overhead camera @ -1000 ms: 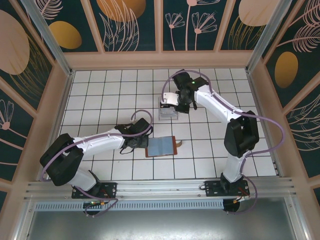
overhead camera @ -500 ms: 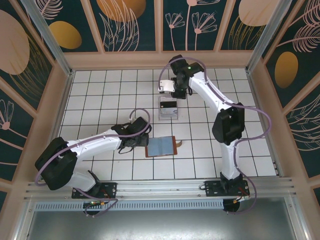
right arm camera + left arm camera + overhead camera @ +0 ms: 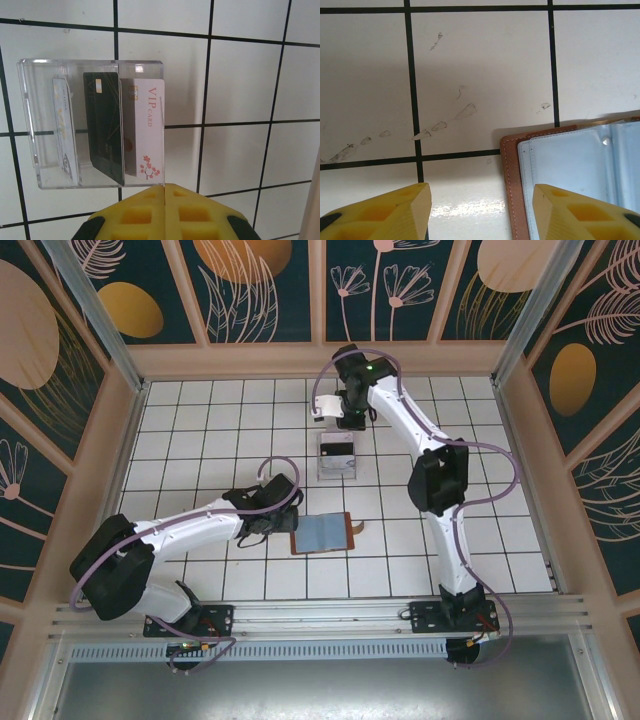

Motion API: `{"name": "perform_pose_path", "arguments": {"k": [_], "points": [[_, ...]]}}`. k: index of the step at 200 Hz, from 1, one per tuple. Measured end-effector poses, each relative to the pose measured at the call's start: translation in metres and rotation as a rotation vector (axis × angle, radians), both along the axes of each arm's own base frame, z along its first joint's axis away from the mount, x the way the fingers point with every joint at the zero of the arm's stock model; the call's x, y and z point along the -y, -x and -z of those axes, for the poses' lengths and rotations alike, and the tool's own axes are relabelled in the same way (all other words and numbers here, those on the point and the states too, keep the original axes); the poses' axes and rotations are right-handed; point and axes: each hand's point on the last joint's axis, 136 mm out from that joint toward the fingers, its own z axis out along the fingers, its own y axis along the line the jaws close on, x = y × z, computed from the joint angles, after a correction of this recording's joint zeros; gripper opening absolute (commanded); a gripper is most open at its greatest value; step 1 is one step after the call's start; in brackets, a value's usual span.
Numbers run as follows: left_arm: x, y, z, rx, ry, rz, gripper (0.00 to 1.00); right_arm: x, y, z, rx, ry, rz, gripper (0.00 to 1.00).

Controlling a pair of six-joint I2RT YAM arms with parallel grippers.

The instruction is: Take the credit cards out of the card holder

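1. Table point(image 3: 200, 430): white tiles with a dark grid, patterned walls on three sides. Scuff marks point(image 3: 440, 125) near the left gripper; no obstacle there.
2. Stand point(image 3: 90, 67): clear acrylic, upright at mid-table, beyond the holder and well apart from it.
3. Holder point(image 3: 322, 533): open and flat, grey-blue lining up, tab point(image 3: 357, 528) at its right edge. No card seen in the visible pockets; judged emptied, with some pockets unverifiable.
4. Cards point(image 3: 105, 130): three, upright and side by side inside the stand, with pale at left, black in the middle and white "VIP" at right. Extraction step judged complete or nearly so.
5. Right gripper point(image 3: 165, 200): closed on nothing, raised just beyond the stand. Next: keep clear of the stand to avoid tipping it.
6. Left gripper point(image 3: 480, 212): fingers point(image 3: 395, 210) apart, empty, low over the holder's left edge. Next: inspect the other pockets. On finding a card, pinch its exposed edge and slide it out flat.
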Motion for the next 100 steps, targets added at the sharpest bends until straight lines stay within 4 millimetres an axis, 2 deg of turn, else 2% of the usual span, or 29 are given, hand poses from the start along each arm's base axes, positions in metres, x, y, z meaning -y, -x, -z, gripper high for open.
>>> {"name": "perform_pose_path", "arguments": {"k": [37,100], "points": [[-0.001,0.0,0.001,-0.003,0.001,-0.013,0.72,-0.002,0.001,0.011,-0.029,0.004,-0.004,0.0],[-0.003,-0.001,0.001,0.001,-0.003,-0.017,0.81,-0.009,0.0,0.023,-0.055,-0.005,-0.014,0.0]]}}
